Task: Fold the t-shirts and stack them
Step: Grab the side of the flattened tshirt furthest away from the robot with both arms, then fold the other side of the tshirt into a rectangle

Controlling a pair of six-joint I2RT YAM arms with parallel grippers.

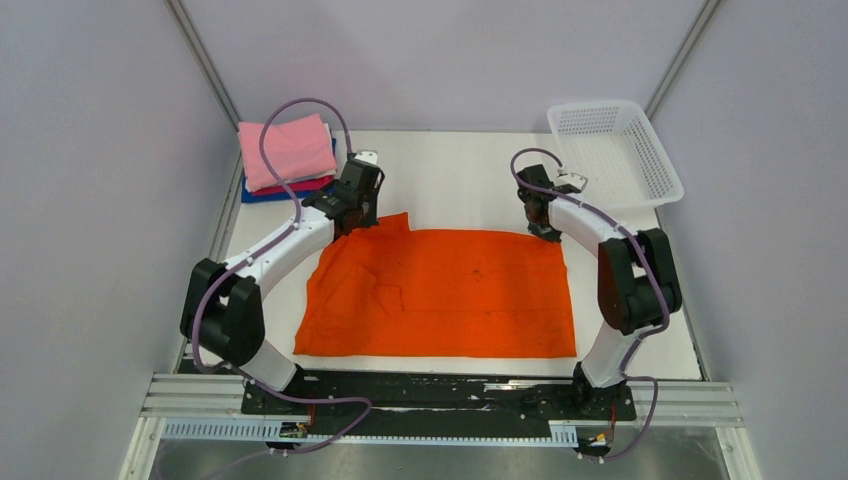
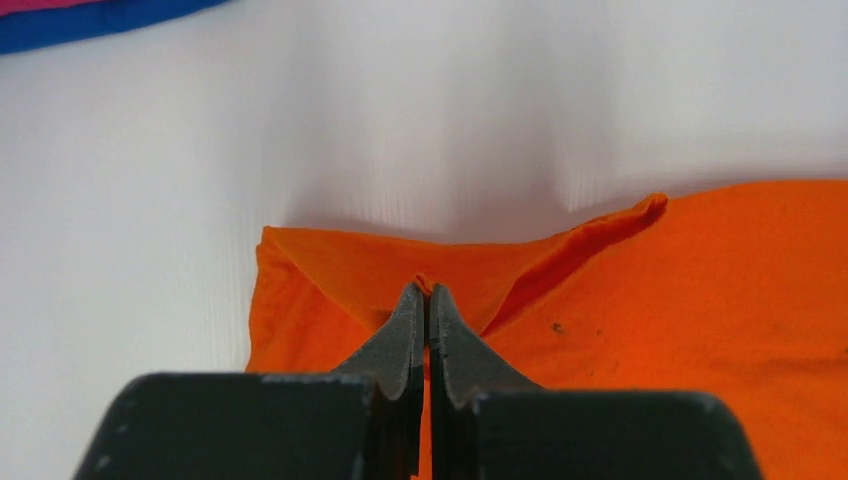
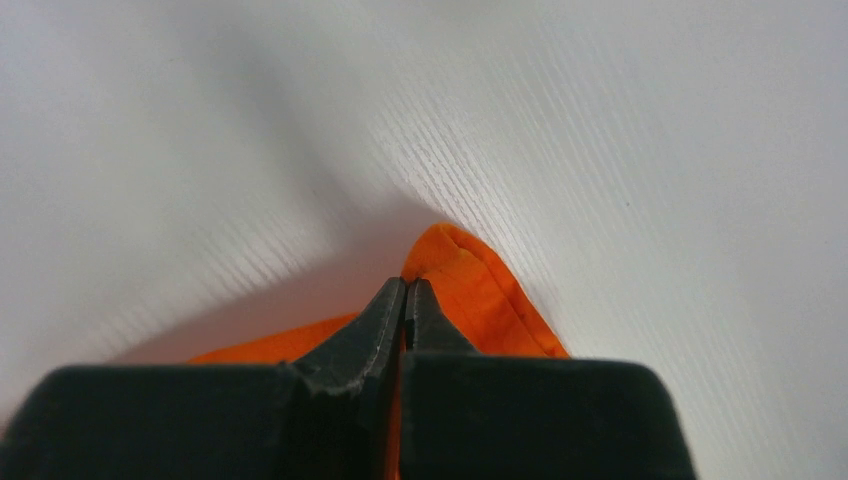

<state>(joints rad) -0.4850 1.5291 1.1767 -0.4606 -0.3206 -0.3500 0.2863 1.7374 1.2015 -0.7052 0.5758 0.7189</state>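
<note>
The bright orange t-shirt (image 1: 440,292) lies spread flat across the middle of the white table. My left gripper (image 1: 349,217) is shut on its far left corner; in the left wrist view the left gripper (image 2: 428,292) pinches a small peak of the orange t-shirt (image 2: 680,300). My right gripper (image 1: 545,231) is shut on the far right corner; in the right wrist view the right gripper (image 3: 404,288) nips the hem of the orange t-shirt (image 3: 470,280). A stack of folded t-shirts (image 1: 287,152), pink on top with white, magenta and blue below, sits at the far left.
A white mesh basket (image 1: 615,150) stands at the far right corner of the table (image 1: 450,180). Grey walls close in on the left, right and back. The edge of the stack (image 2: 90,20) shows at the top left of the left wrist view.
</note>
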